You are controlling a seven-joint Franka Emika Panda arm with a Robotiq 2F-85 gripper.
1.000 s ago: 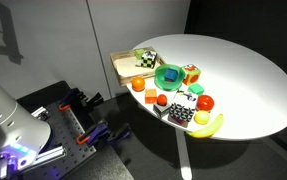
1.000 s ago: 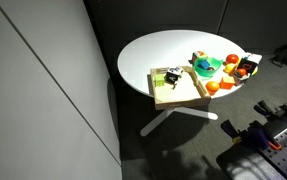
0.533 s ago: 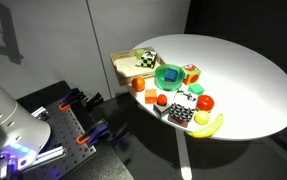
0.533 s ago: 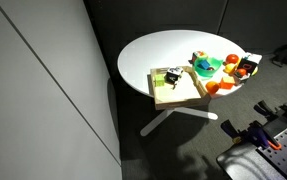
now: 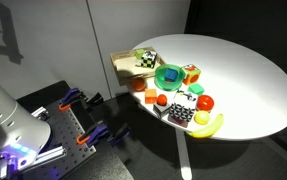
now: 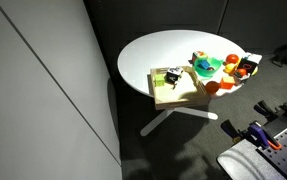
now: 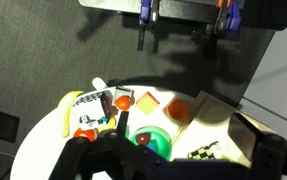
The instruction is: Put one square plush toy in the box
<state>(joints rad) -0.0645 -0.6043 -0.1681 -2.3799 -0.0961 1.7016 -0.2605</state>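
The black-and-white checkered square plush toy lies on the white round table near its front edge, beside a banana. It also shows in the wrist view. The tan box sits at the table's edge; it also appears in the other exterior view and the wrist view. A yellowish-green checkered plush lies in it. My gripper is a dark shape at the bottom of the wrist view, well off the table, jaws apart and empty. It is hidden in both exterior views.
A green bowl holding a dark red item stands between box and plush. A coloured cube block, a red tomato and orange toy fruits lie around it. My white arm stands beside a cart with clamps.
My arm's shadow has shifted slightly in the exterior views. Nothing on the table has moved.
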